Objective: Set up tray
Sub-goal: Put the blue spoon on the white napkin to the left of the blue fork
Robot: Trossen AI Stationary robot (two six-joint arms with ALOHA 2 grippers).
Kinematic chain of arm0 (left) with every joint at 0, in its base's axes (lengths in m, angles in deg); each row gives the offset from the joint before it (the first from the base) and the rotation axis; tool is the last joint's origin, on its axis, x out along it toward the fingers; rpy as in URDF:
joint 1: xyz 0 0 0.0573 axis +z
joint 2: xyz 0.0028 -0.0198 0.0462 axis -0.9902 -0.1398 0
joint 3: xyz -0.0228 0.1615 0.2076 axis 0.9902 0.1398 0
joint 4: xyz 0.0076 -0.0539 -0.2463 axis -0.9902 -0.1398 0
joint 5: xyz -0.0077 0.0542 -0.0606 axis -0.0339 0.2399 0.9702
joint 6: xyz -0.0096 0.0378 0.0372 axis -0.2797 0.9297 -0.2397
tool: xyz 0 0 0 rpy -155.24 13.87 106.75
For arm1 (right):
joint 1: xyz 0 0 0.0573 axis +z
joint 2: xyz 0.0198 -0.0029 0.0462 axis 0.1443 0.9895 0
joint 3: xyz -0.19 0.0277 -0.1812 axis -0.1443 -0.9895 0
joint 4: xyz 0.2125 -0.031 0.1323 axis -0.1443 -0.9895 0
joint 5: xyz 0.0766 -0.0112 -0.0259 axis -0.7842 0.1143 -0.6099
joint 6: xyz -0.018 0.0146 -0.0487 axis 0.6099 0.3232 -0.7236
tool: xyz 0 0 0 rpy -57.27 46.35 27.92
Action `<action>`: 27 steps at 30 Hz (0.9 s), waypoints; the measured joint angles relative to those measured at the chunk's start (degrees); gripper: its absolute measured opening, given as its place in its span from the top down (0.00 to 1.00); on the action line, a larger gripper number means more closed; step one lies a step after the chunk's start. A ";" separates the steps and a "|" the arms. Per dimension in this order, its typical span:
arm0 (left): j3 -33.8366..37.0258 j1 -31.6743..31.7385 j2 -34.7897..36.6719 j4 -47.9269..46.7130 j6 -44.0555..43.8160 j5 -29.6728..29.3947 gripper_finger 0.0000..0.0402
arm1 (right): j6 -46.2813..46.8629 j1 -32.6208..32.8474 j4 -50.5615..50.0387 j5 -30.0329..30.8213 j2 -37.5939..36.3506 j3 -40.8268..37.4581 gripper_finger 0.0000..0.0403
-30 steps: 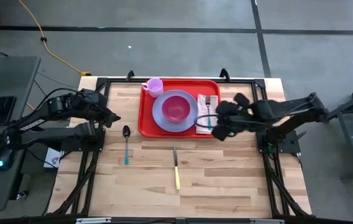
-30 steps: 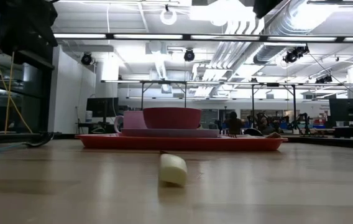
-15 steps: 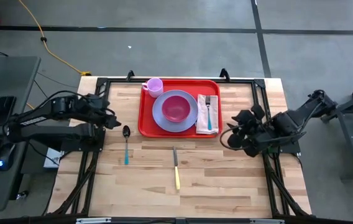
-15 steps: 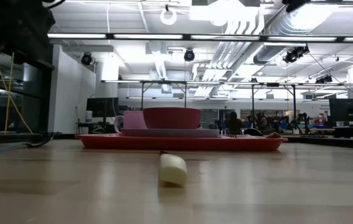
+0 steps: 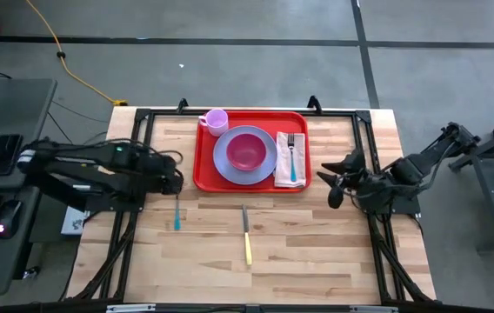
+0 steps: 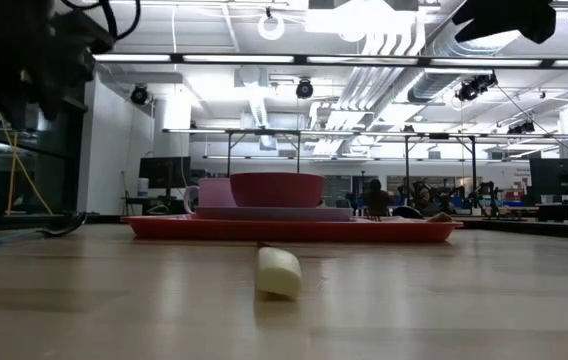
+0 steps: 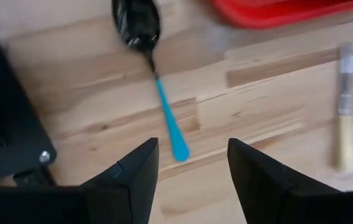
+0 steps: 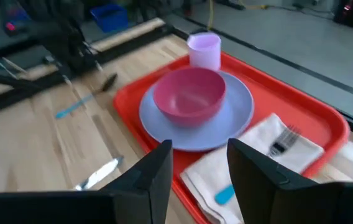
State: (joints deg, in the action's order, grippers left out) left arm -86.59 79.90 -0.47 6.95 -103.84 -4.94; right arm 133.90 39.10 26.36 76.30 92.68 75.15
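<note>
The red tray [image 5: 203, 165] lies at the table's far middle. It carries a lavender plate [image 5: 226, 161] with a pink bowl [image 5: 247, 150], a lavender cup [image 5: 216, 120], and a white napkin [image 5: 282, 165] with a blue-handled fork [image 5: 291, 156]. A spoon [image 7: 151, 68] with a blue handle lies on the wood left of the tray. My left gripper [image 7: 192, 149] hovers open above the spoon, its fingers over the bowl end. My right gripper [image 5: 334, 187] is open, off the tray's right edge, facing the tray [image 8: 313, 118].
A knife [image 5: 246, 235] with a yellow handle lies on the bare wood near of the tray; its handle end [image 6: 279, 272] faces the low camera. Black frame rails run along the table's left, right and far edges. Open wood lies near of the knife.
My right gripper has drawn back from over the napkin and fork, moving toward the table's right edge and off the tray. My left gripper has moved toward the near edge, coming over the spoon. Nothing on the table has shifted.
</note>
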 joint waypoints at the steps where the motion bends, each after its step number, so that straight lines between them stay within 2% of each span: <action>1: 0.00 -1.01 -1.77 0.08 -1.19 0.00 0.45 | -0.98 0.00 1.11 0.09 -0.83 -0.46 0.67; 9: 0.00 -3.46 -15.03 0.82 -5.70 -1.04 0.45 | -5.72 -1.06 2.94 -0.08 -3.04 -0.95 0.67; 15: 0.00 0.55 -21.70 3.21 -2.68 -2.84 0.45 | -6.35 -2.19 2.92 -2.63 -2.91 -0.95 0.67; 27: 0.00 7.79 -23.39 1.99 6.96 -10.69 0.45 | -6.35 -2.34 2.68 -3.52 -2.89 -0.95 0.67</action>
State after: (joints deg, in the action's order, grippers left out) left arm -86.59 87.69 -23.86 8.94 -96.88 -15.64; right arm 127.55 36.76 29.05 72.78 89.79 74.20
